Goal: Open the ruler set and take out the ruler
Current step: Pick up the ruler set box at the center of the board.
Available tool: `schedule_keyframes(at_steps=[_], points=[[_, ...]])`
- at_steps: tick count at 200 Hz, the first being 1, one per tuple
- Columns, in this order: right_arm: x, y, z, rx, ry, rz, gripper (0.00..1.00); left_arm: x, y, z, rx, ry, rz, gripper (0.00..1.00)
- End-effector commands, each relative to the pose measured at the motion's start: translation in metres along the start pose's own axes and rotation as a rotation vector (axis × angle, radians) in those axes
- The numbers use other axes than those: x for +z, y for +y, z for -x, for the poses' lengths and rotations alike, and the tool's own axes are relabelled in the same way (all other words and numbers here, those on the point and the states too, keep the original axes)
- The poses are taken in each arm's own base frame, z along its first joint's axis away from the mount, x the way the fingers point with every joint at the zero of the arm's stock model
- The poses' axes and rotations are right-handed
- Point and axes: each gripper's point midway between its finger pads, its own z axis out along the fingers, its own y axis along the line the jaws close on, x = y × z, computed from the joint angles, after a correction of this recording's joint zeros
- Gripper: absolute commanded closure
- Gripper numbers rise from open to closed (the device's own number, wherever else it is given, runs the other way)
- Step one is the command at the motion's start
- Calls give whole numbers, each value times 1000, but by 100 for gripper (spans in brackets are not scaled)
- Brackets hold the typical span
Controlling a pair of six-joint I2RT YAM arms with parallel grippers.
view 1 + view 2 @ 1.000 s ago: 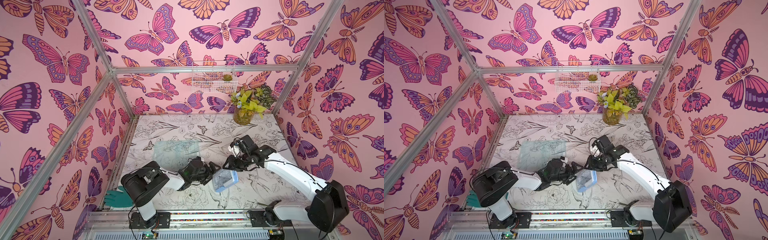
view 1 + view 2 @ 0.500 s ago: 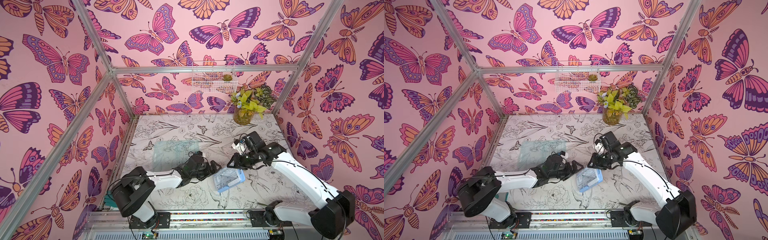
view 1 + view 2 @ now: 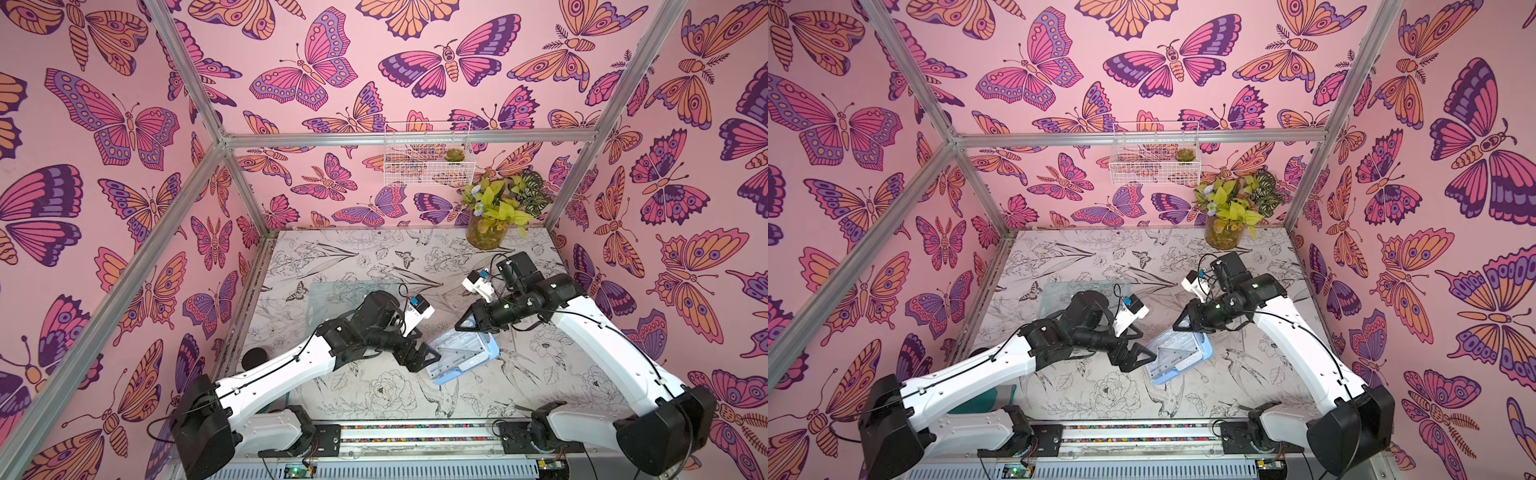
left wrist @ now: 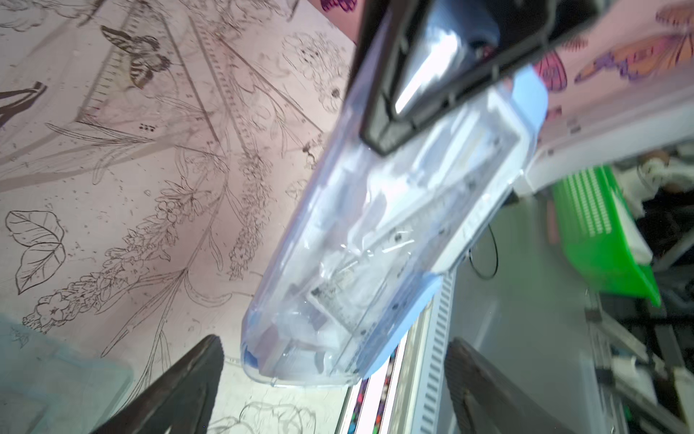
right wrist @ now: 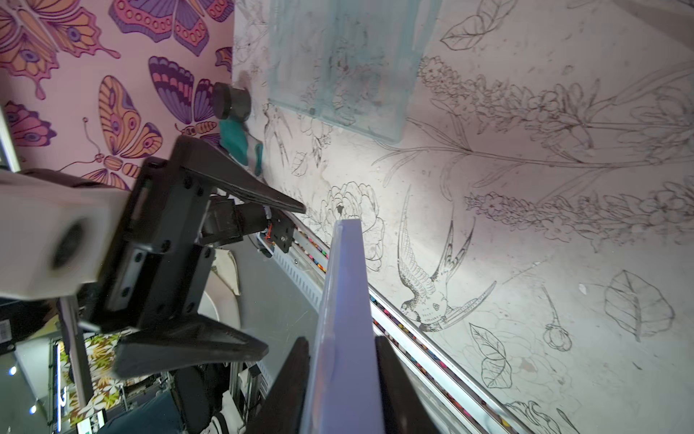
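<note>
Your right gripper [image 3: 466, 326] is pinching the far end of the ruler set [image 3: 461, 357], its two fingers pressing on the flat faces. In the right wrist view the case [image 5: 341, 300] is showing edge-on between those fingers [image 5: 289, 390]. The ruler set is hanging tilted over the middle of the table [image 3: 374, 257], a little toward the near edge, with the gripped end raised. I cannot tell whether its low end is touching the table. Its clear cover is looking closed on the blue base, and rulers are showing through it in the left wrist view [image 4: 375, 233].

Your left gripper [image 3: 422, 359] is standing spread wide at the low end of the case. In the left wrist view its fingers [image 4: 187, 387] are flanking that end with a gap on each side, gripping nothing.

Further out, a clear set square [image 4: 112, 94] is lying flat on the table beyond the case. A pale clear tray [image 3: 345, 295] is lying toward the left edge. A teal glove [image 5: 236, 142] is sitting at the near left corner, just beside a black round piece [image 3: 254, 356]. A plant jar [image 3: 484, 232] is standing in the far right corner, under a wire basket [image 3: 428, 166] that is hanging on the back wall.
</note>
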Motion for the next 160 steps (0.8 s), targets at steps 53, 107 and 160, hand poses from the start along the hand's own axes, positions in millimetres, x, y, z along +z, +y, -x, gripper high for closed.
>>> schedule_keyframes(at_steps=[53, 107, 160], points=[[5, 50, -39, -200, 81, 144, 77, -30, -54, -18, 200, 45, -286, 2], [-1, 71, -40, -263, 46, 221, 76, -12, -52, -22, 132, 76, -354, 5], [5, 69, -32, -280, 43, 209, 74, -4, -61, -12, 42, 75, -470, 24]])
